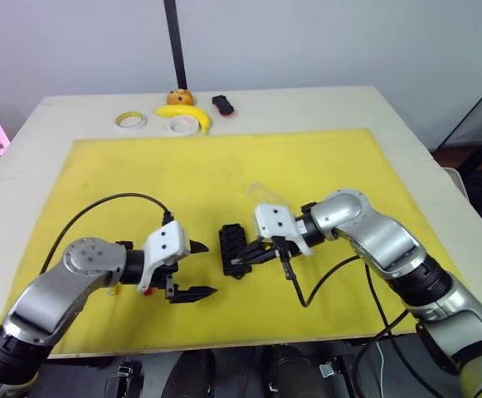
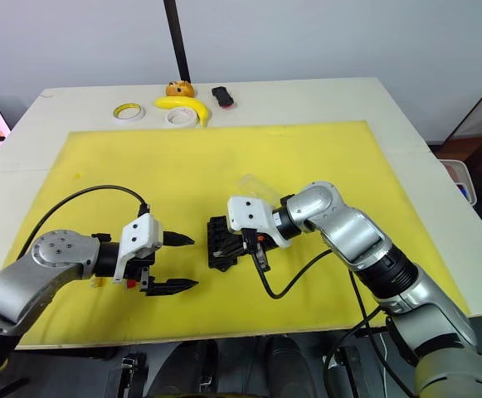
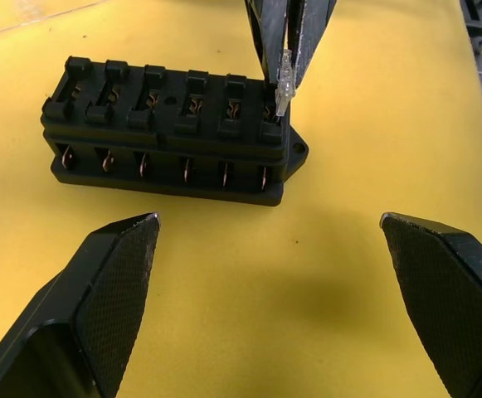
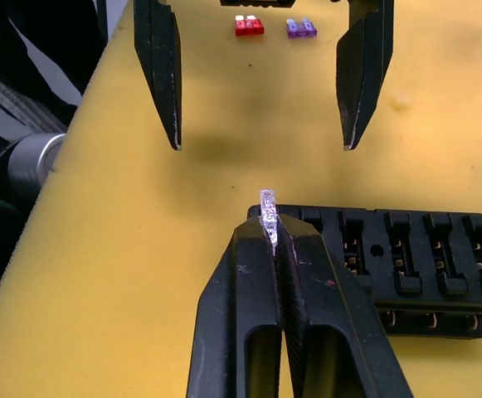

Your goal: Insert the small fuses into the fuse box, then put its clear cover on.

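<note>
Right hand (image 4: pixel 271 236) pinches a pale fuse (image 4: pixel 267 217) — over the fuse box (image 4: pixel 406 257) end.

I can read almost nothing here. The clear fuse (image 4: pixel 268 217) pinched in my right gripper (image 4: pixel 274 236) carries raised digits on its top edge (possibly "25", but I can't be sure). The red fuse (image 4: pixel 250 25) and purple fuse (image 4: pixel 301 27), beyond my left gripper (image 4: pixel 261 145), show markings too small to read.
</note>
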